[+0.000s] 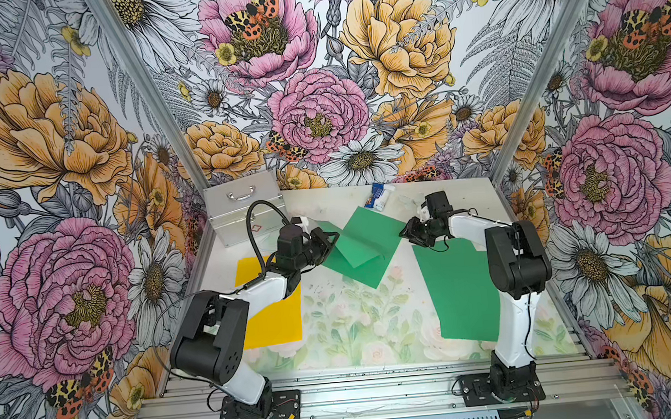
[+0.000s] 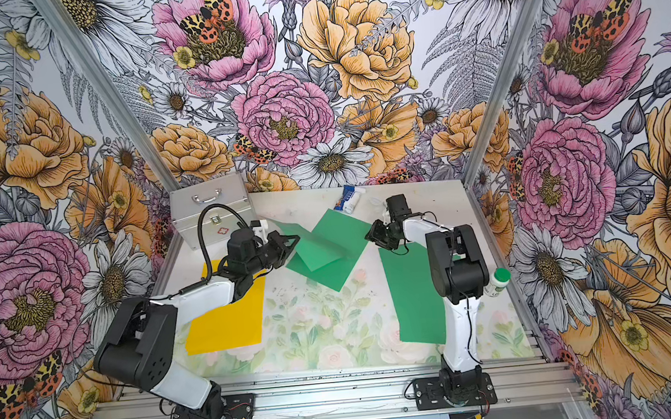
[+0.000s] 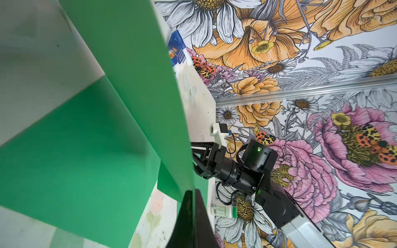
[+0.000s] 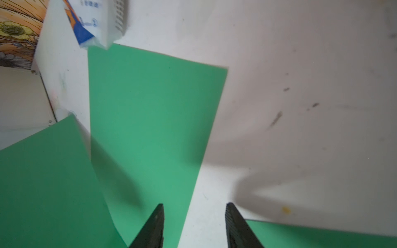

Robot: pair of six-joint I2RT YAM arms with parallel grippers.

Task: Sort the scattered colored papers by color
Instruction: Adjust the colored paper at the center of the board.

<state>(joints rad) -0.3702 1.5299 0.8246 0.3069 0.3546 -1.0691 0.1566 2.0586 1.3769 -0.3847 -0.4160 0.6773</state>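
Pinched in my shut left gripper (image 1: 330,239) (image 3: 194,191) is the edge of a green paper (image 1: 355,252) (image 3: 139,85), which is lifted and bent above the table's middle. Under it a second green paper (image 1: 376,225) (image 4: 150,118) lies flat, its far corner at the packet. My right gripper (image 1: 409,235) (image 4: 194,206) is open over that sheet's right edge and holds nothing. A third green paper (image 1: 459,291) (image 2: 414,298) lies flat under the right arm. A yellow paper (image 1: 273,317) (image 2: 228,321) lies flat under the left arm.
A silver metal case (image 1: 244,209) stands at the back left. A blue-and-white packet (image 1: 380,196) lies at the back edge. A white bottle with a green cap (image 2: 497,281) lies by the right wall behind the right arm. Flowered walls close three sides.
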